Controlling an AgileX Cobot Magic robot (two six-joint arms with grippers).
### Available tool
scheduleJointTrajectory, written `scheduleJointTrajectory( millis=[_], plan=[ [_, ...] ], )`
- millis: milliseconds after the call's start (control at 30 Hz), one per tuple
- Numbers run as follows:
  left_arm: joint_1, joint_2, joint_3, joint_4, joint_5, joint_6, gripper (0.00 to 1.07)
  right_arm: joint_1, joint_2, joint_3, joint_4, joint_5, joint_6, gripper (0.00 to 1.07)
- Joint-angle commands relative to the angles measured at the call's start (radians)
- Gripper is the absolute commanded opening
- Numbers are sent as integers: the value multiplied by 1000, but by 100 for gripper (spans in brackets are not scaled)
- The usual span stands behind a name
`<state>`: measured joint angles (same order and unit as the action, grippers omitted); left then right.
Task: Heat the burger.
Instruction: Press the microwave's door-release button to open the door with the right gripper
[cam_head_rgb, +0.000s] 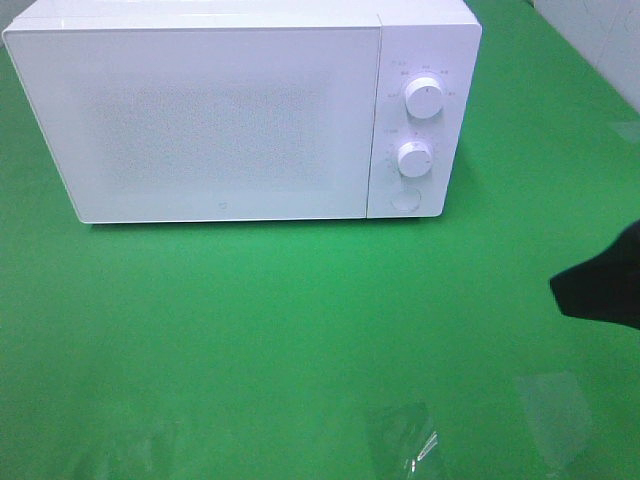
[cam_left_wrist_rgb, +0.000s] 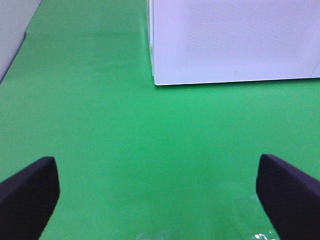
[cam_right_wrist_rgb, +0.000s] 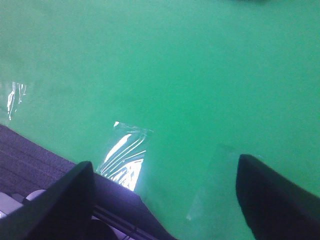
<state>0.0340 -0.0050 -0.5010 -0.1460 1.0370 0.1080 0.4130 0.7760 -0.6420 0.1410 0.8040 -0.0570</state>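
On the flat green table (cam_head_rgb: 300, 330), the white box-shaped microwave oven (cam_head_rgb: 220, 120) is standing with its door closed. The burger is not showing in any view; perhaps it is sitting inside. The left gripper (cam_left_wrist_rgb: 157, 187) is hanging wide open and the right gripper (cam_right_wrist_rgb: 167, 197) partly open, both holding nothing. Turning a white round dial (cam_head_rgb: 425, 98) too hard may be pushing the oven backwards.

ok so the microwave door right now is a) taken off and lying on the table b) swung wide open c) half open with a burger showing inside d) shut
d: the microwave door sits flush beside the control panel, and none of the inside shows.
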Motion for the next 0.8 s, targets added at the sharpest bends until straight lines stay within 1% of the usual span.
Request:
scheduleJointTrajectory(
  millis=[33,67,100,133,167,267,333,433,533,567,600,633,667,700,733,767,800],
  plan=[
    [0,-24,3,-3,-10,-1,100,-7,-119,6,-53,80,14,76],
    [0,-24,3,-3,-10,-1,100,-7,-119,6,-53,80,14,76],
    [0,-24,3,-3,-10,-1,100,-7,-182,13,-84,111,33,76],
    [0,-24,3,-3,-10,-1,100,-7,-182,13,-84,111,33,76],
    [0,-24,3,-3,-10,-1,100,-7,-252,23,-116,150,57,76],
    [0,-24,3,-3,-10,-1,100,-7,-298,26,-132,179,75,76],
    [0,-24,3,-3,-10,-1,100,-7,-394,36,-141,216,98,76],
    [0,-24,3,-3,-10,-1,100,-7,-414,40,-141,226,98,76],
    [0,-24,3,-3,-10,-1,100,-7,-489,58,-156,253,106,76],
    [0,-24,3,-3,-10,-1,100,-7,-489,58,-156,253,106,76],
    [0,-24,3,-3,-10,-1,100,-7,-535,70,-157,257,114,76],
    [0,-24,3,-3,-10,-1,100,-7,-535,70,-157,257,114,76],
    [0,-24,3,-3,-10,-1,100,-30,-572,85,-159,260,124,76],
    [0,-24,3,-3,-10,-1,100,-30,-572,85,-159,260,124,76],
    [0,-24,3,-3,-10,-1,100,-70,-605,99,-160,267,124,76],
    [0,-24,3,-3,-10,-1,100,-70,-605,99,-160,267,124,76],
    [0,-24,3,-3,-10,-1,100,-113,-639,100,-160,266,124,76]
  ],
)
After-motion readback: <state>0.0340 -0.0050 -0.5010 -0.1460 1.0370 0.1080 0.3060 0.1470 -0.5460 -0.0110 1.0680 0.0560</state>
